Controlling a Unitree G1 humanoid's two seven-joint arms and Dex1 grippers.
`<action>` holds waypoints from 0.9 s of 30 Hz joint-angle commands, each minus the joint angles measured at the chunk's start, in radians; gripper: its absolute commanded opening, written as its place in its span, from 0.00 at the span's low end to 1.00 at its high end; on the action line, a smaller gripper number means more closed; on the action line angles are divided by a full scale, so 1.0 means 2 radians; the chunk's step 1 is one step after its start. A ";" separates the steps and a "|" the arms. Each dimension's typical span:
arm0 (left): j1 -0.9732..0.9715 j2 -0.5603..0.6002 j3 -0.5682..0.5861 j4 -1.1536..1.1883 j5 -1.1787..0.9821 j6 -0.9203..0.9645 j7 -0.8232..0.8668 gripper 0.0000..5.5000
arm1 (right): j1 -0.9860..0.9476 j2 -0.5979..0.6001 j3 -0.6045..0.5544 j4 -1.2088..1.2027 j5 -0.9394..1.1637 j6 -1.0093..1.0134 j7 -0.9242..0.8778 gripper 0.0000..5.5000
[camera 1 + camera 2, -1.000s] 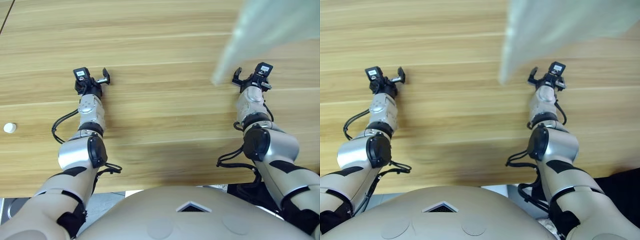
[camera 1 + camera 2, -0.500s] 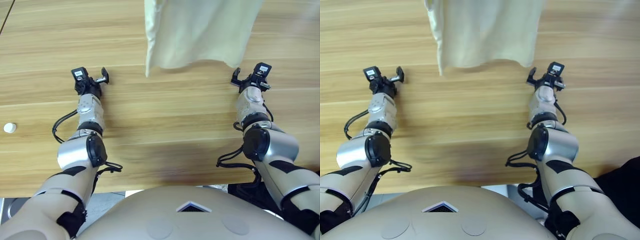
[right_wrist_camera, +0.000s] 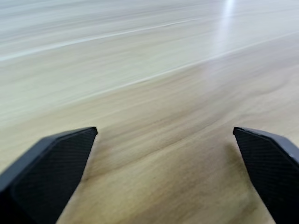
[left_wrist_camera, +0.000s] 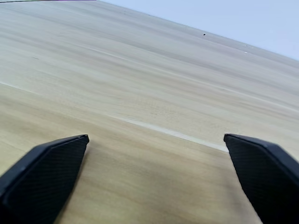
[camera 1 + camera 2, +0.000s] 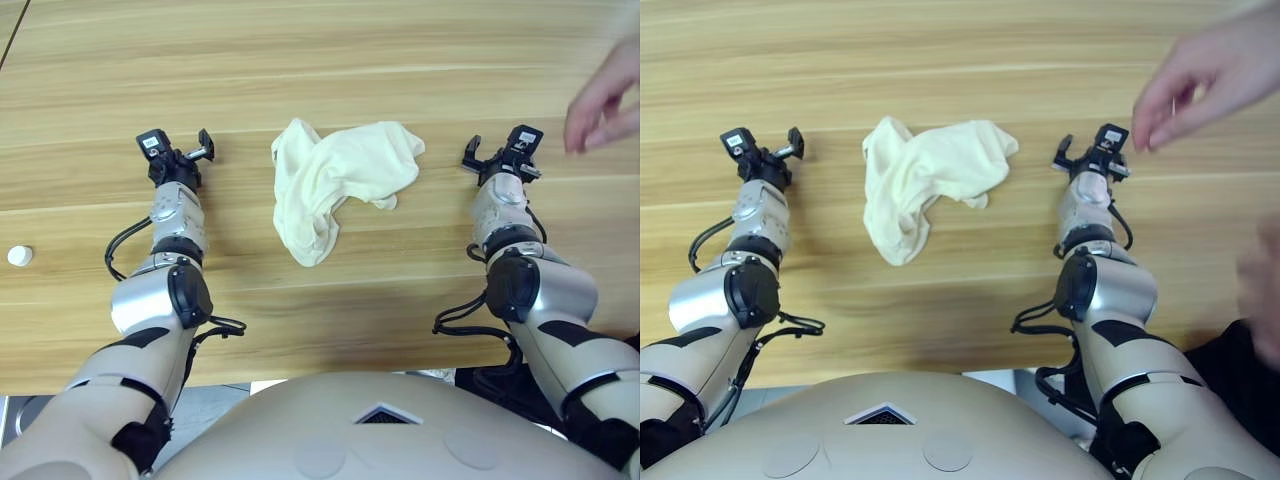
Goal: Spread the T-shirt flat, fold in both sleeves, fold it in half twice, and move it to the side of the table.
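Left eye view, crumpled T-shirt (image 5: 335,185) on table (image 5: 300,60), white cap (image 5: 19,256) perhaps

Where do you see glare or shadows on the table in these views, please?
Right wrist view: a bright glare streak far off on the table, and a dim shadow ahead of the open right gripper. Left wrist view: even light, faint shadow by the left gripper. Left eye view: the crumpled T-shirt casts only a thin, soft shadow.

T-shirt (image 5: 335,185) on table (image 5: 300,60), between left hand (image 5: 185,155) and right hand (image 5: 497,155).
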 commanded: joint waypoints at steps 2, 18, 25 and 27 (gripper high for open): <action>0.006 -0.007 0.000 0.009 0.000 0.016 0.001 0.98 | 0.000 -0.003 0.002 0.001 -0.002 0.004 0.006 0.98; 0.005 -0.009 -0.003 0.008 0.003 0.012 -0.001 0.98 | -0.001 -0.003 0.002 0.001 -0.003 0.005 0.011 0.98; 0.005 -0.010 -0.004 0.008 0.003 0.011 -0.001 0.98 | 0.000 -0.003 0.003 0.001 -0.003 0.005 0.012 0.98; 0.005 -0.010 -0.004 0.008 0.003 0.011 -0.002 0.98 | -0.001 -0.003 0.003 0.001 -0.003 0.005 0.012 0.98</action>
